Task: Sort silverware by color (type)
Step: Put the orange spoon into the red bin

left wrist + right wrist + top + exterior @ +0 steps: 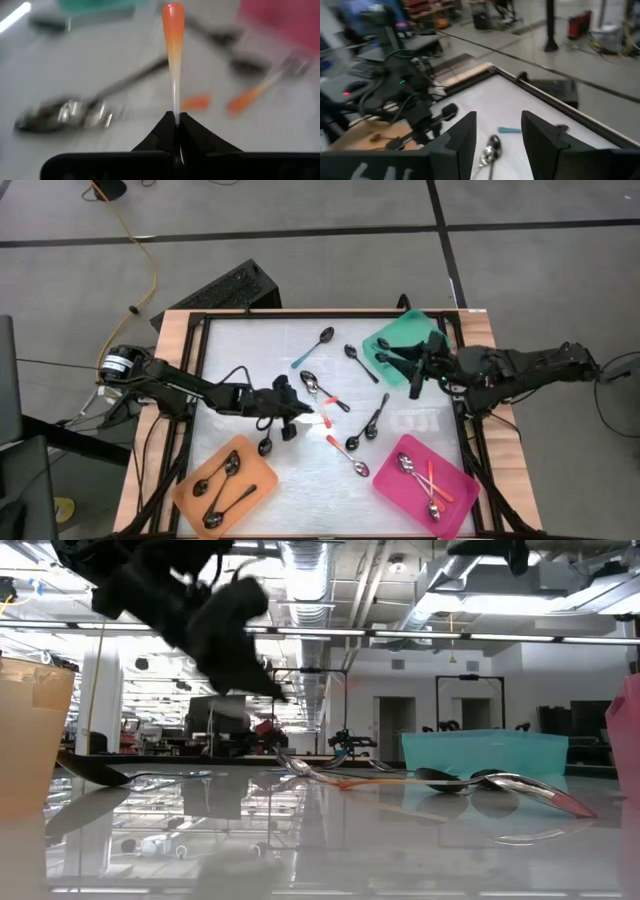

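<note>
Since the left claw (177, 121) is clenched on an orange-handled spoon (173, 50) mid-bench (250, 340), presumably bound for the pink tray (460, 510) with matching spoons, the right claw (497, 130) hangs released over the teal tray (385, 340).

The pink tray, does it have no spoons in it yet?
No, the pink tray already has spoons lying in it, among them spoons with orange handles.
</note>
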Controlling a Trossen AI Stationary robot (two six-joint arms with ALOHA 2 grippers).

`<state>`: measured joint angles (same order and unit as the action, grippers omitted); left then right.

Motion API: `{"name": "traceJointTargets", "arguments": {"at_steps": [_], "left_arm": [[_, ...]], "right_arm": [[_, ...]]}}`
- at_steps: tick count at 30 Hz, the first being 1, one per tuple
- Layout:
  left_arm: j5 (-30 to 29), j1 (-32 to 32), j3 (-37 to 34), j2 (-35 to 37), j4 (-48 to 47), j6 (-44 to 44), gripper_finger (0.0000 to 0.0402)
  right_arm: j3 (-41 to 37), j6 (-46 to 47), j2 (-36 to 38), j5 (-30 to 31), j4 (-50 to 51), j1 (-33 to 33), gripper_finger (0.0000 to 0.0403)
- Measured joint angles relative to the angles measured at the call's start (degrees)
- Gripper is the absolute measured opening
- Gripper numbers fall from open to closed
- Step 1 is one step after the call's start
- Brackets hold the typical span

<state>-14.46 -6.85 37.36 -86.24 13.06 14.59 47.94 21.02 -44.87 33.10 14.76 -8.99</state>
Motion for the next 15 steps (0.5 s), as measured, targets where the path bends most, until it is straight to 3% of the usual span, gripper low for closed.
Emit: {"name": "traceJointTargets", "arguments": {"at_steps": [10,15], "left_arm": [[-1.3,0.0,0.1,1.8,34.8,-7.1,0.0000],[-0.8,0.0,0.1,1.8,44.6,-9.6,0.0000]], "right_arm": [[0.0,-5.1,-2.3,0.1,-4.0,-7.2,0.0166],[0.0,-9.2,-7.4,0.2,-11.6,-8.4,0.0166]]}}
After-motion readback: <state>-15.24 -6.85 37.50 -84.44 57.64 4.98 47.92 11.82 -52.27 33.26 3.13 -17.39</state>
